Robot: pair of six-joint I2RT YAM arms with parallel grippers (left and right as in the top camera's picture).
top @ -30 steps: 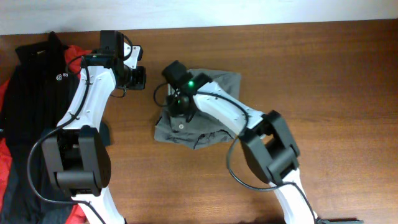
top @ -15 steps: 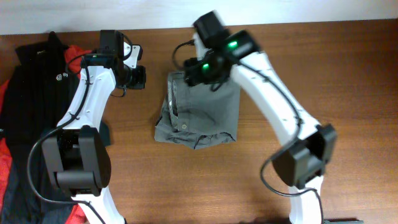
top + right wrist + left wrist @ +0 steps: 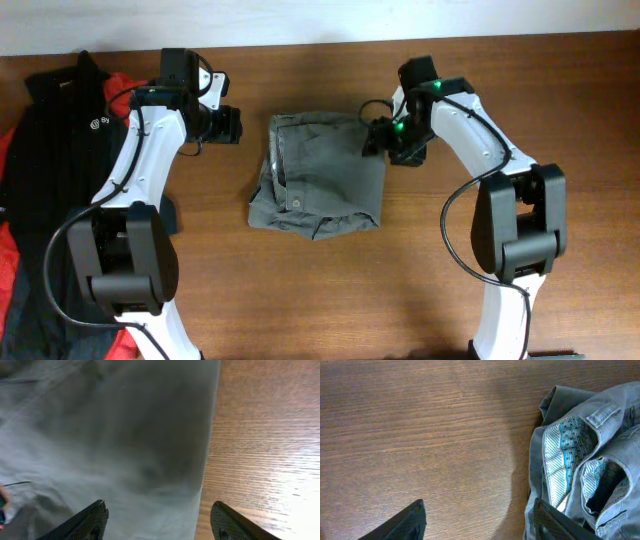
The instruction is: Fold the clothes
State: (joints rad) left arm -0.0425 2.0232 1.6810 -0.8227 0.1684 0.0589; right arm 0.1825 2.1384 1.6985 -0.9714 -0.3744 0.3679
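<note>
Both left fingers (image 3: 410,522) and right fingers (image 3: 92,520) are held apart, empty. The shorts (image 3: 320,175) are laid part-folded on the bench (image 3: 520,90) between them; a fresh edge grip is judged necessary for the next fold.

Brown wooden table (image 3: 560,90), folded grey shorts (image 3: 330,180) at centre, black jacket (image 3: 60,150) and red garment (image 3: 8,150) at left edge

Shorts: grey shorts (image 3: 115,435) fill the left and middle, blurred, lying in soft creases.
Shorts edge: a straight edge runs from the far side toward the near side, right of centre.
Table: brown wood table (image 3: 265,435) on the right, with bright glare at near right.
Right gripper: the right gripper (image 3: 159,506) has dark fingers (image 3: 92,520) set wide apart above the cloth edge, clasping nothing.
</note>
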